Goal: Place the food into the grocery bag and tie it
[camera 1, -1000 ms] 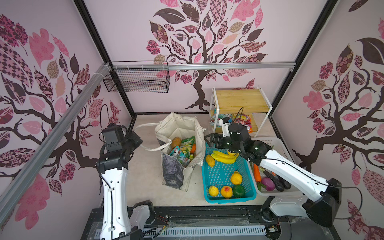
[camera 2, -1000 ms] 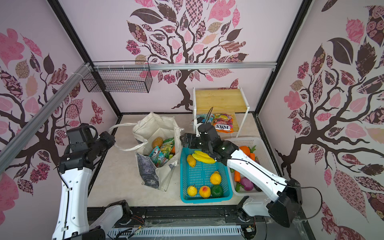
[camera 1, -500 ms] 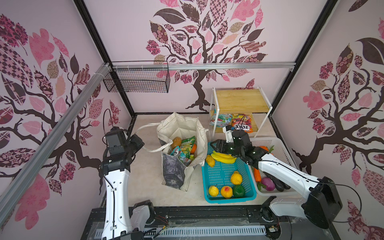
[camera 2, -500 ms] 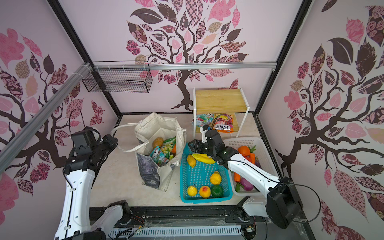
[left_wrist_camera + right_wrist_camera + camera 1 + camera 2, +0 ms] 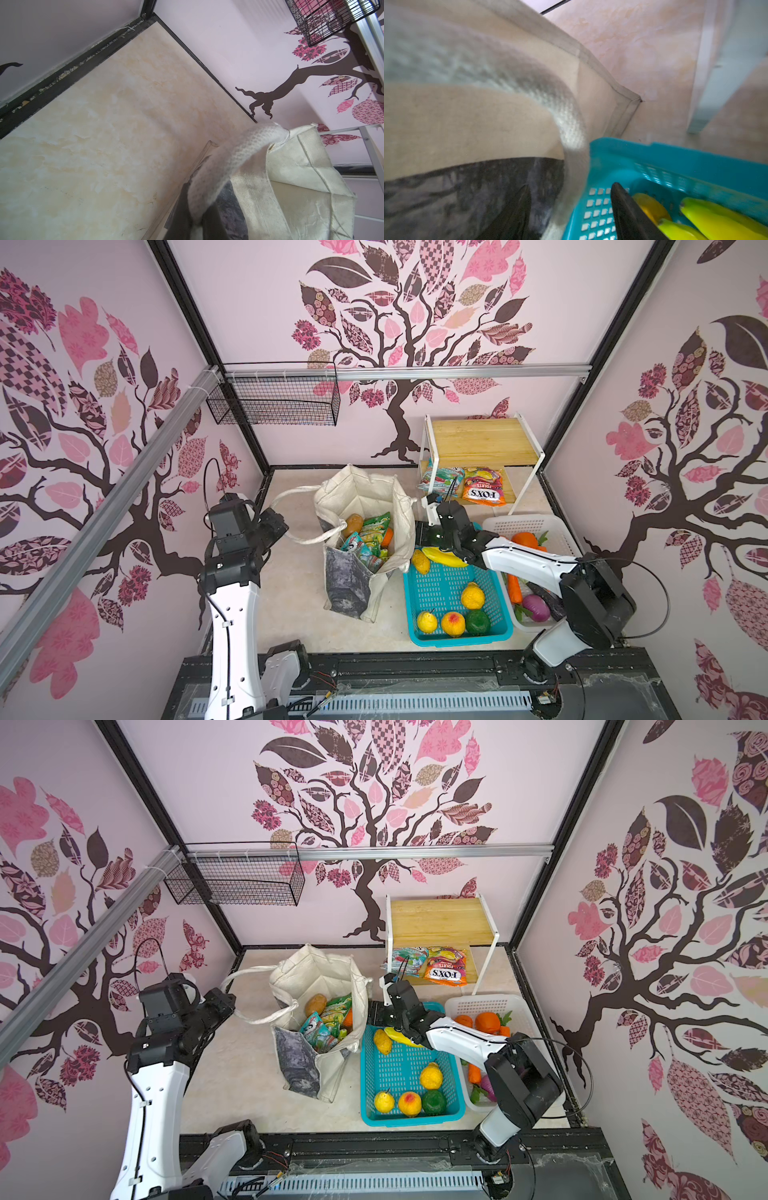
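Item 1: grocery bag (image 5: 361, 497). A canvas tote standing open at mid-table, just left of the teal basket (image 5: 455, 640). Inside it are a brown round fruit (image 5: 353, 522), an orange (image 5: 387, 537), green snack packets (image 5: 376, 526) and a teal snack packet (image 5: 353, 544). The print on these packets is too small for me to read.

Item 2: left gripper (image 5: 279, 526). It is pressed together on the left strap (image 5: 228, 164), which is drawn out to the left. I take it the pull holds the bag's mouth wide and readies one end for the knot.

Item 3: right gripper (image 5: 571, 186). Its fingers are spread, one on either side of the right strap (image 5: 571, 124), low between the bag and the teal basket. I can see no pinch. It is probably set to take the second strap for tying.

Item 4: banana bunch (image 5: 442, 556). It lies at the far end of the teal basket, just beside the right gripper, and is not held. More toy fruit sits at the basket's near end, and vegetables fill the white basket (image 5: 536, 524) further right.

Item 5: red-orange packet (image 5: 484, 487). It lies on the lower shelf of the rack (image 5: 482, 439), far right. It reads FOX'S, with FRUITS in smaller letters.
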Robot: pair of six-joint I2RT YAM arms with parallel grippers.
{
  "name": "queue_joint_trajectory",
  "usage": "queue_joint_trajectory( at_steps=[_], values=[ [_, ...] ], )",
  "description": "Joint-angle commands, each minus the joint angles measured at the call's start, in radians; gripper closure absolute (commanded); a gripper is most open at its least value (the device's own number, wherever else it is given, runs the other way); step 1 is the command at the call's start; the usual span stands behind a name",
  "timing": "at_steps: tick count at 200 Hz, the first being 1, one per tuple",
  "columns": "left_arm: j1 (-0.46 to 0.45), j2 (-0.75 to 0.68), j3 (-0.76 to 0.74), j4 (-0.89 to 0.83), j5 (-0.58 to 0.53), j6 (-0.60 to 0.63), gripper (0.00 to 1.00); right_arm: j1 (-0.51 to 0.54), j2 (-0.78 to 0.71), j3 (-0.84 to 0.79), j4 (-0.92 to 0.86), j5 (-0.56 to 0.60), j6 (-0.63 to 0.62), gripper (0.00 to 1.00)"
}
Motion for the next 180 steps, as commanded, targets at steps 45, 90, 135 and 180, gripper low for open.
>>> queue_joint_trajectory(
  at_steps=[45, 90, 135, 180],
  values=[
    [0.006, -0.017, -0.027, 0.052, 0.084, -0.038, 1.00, 0.031, 0.053, 0.048, 0.063, 0.096, 0.025, 0.85],
    [0.011, -0.032, 0.034, 0.026, 0.117, -0.051, 1.00, 0.027, -0.151, 0.017, -0.173, 0.240, -0.047, 1.00],
    [0.010, -0.020, 0.168, -0.050, 0.111, -0.032, 1.00, 0.002, -0.271, 0.248, -0.541, 0.237, -0.096, 1.00],
    [0.002, -0.031, 0.278, -0.074, 0.236, -0.086, 1.00, 0.003, -0.314, 0.396, -0.631, 0.186, -0.142, 1.00]
  ],
)
